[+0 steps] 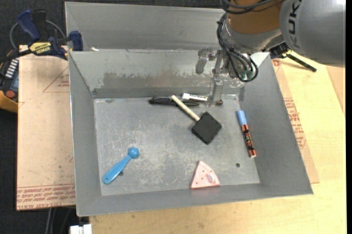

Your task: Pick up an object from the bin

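- The white-and-black marker (195, 97) lies flat on the bin (137, 69) floor close to the far wall, right of the middle; its right end is at the tip of the gripper (216, 99)
- The gripper hangs low over that end of the marker, near the far wall and towards the far right corner; whether it is spread or pressed together cannot be told; nothing is seen held in it
- A black pen (164, 100) lies just left of the marker, along the same wall
- A foam brush (205, 128) with a pale wooden handle lies slantwise just in front, its black pad near the middle of the floor
- A blue-capped marker (246, 133) lies along the right wall
- A pink wedge (204, 176) sits at the near edge; a blue spoon (120, 166) lies by the near left corner
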Controlling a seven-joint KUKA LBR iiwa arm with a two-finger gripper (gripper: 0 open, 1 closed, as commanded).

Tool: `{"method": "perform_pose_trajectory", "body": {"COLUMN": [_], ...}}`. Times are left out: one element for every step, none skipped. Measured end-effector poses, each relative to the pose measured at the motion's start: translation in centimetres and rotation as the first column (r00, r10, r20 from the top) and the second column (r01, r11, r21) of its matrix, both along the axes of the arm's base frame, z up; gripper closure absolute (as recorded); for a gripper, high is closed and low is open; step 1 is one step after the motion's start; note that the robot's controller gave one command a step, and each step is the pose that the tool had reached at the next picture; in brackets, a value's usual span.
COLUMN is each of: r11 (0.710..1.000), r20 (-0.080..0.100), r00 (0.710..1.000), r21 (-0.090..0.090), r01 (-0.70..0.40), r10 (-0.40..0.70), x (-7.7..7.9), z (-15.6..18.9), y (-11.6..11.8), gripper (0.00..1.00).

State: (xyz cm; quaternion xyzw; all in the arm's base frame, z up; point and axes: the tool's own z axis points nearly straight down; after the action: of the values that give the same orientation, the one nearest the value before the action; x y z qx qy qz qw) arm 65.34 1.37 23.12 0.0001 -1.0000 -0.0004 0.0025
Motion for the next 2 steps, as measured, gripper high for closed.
{"method": "perform_pose_trajectory", "body": {"r11": [1.000,0.990], "r20": [0.008,0.006], "r00": [1.000,0.990], "r21": [0.000,0.001], "r01": [0.000,0.141], "r10": [0.000,-0.141], "x": [0.1,-2.3], "z": [0.6,-11.5], "y": [0.0,-3.3], "gripper": [0.00,0.00]}}
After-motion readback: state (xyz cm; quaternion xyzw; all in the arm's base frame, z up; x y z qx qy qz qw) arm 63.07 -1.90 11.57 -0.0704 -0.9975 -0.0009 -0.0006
